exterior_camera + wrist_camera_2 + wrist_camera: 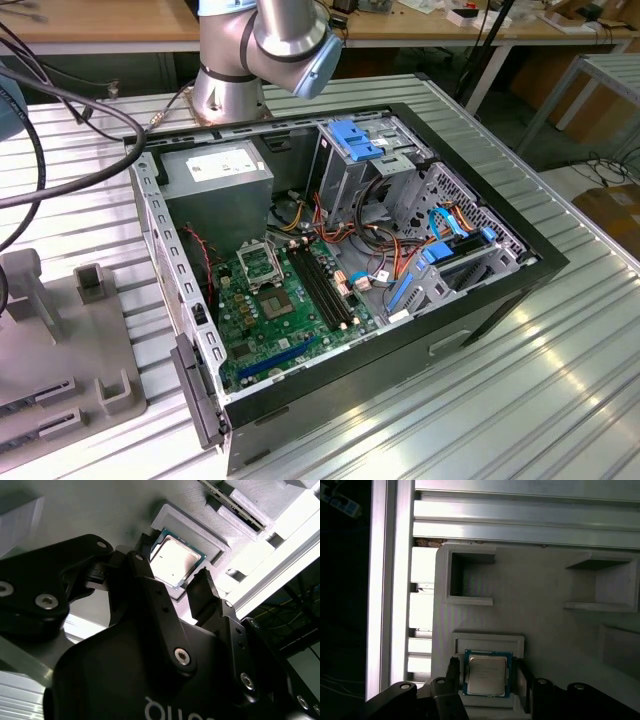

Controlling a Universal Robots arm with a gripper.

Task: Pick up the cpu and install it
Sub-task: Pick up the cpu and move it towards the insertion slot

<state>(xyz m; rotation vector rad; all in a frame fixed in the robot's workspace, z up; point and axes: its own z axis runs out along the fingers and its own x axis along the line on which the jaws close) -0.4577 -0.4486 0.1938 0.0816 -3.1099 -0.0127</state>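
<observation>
Jaws are open and straddle the cpu. In both wrist views the gripper sits directly over it, with one of the fingers at each of two opposite edges. There's a thin gap on each side and no contact that I can make out.

The cpu lies flat, metal lid up, in a shallow square pocket of the grey holder block. Farther along the block are two more open-sided recesses.

The block rests on the ribbed aluminium desk, close to its edge rail.

In the exterior view, the block is at the exterior view's left. The open PC case lies on its side mid-desk, motherboard facing up. The silver socket frame is near the board's far end. The arm base stands just beyond the case's far wall.
</observation>
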